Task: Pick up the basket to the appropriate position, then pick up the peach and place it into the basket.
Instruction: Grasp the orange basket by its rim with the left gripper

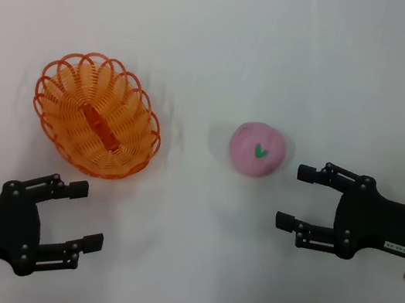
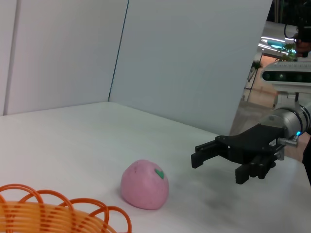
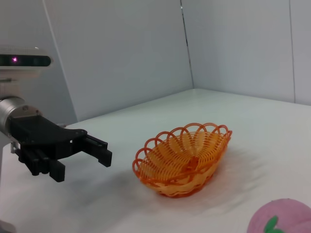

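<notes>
Basket (image 1: 97, 117) empty | peach (image 1: 257, 150) apart | left gripper (image 1: 89, 215), right gripper (image 1: 294, 196) spread

White tabletop (image 1: 222, 37), pale wall panels (image 2: 184, 58) behind it, possibly a lit room (image 2: 272, 43) beyond.

The oval orange wire basket (image 1: 97, 116) sits upright and empty on the worktop (image 1: 283, 48). The pink peach (image 1: 258, 149) lies well apart, green leaf mark up.

Basket (image 1: 97, 117): orange looped wire, scalloped rim, solid orange strip along the bottom. Peach (image 1: 258, 149): pink with a small green leaf mark. Both claws, left (image 1: 85, 217) and right (image 1: 296, 197), black; counter (image 1: 282, 56) plain white.
</notes>
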`<state>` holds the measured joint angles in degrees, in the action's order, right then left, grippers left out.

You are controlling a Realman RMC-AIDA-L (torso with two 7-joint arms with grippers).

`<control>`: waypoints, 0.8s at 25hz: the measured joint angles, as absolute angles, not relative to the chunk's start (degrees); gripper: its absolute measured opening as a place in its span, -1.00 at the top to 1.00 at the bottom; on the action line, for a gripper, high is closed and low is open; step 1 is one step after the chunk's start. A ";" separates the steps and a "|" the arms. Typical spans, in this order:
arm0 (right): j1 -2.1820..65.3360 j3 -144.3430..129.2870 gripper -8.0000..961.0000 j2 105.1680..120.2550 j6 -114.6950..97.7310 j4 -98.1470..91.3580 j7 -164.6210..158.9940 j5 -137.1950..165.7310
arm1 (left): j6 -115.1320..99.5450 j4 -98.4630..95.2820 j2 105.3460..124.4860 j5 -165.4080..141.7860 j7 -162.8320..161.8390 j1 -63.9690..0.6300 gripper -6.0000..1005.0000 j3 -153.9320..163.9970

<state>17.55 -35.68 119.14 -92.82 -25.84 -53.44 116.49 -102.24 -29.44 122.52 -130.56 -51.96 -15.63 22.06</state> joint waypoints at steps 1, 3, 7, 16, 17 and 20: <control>17.54 -35.68 -0.86 119.12 -92.84 -25.84 -53.45 116.46 | -102.31 -29.44 122.52 -130.55 -51.97 -15.63 -0.62 22.03; 17.53 -35.68 -0.86 119.07 -92.91 -25.84 -53.49 116.46 | -102.44 -29.44 122.52 -130.54 -52.01 -15.64 -0.62 21.92; 17.51 -35.68 -0.86 119.07 -92.95 -25.84 -53.53 116.50 | -102.54 -29.44 122.52 -130.52 -52.03 -15.55 -0.61 21.74; 17.64 -35.68 -0.86 118.98 -93.00 -25.84 -54.26 116.57 | -103.73 -29.44 122.52 -130.04 -52.60 -15.32 -0.61 20.96; 17.64 -35.68 -0.86 118.95 -93.01 -25.84 -54.31 116.56 | -104.15 -29.44 122.52 -130.02 -53.06 -15.34 -0.61 20.43; 17.69 -35.68 -0.86 118.93 -93.05 -25.84 -54.57 116.57 | -105.25 -29.45 121.85 -129.99 -62.08 -16.29 -0.61 16.18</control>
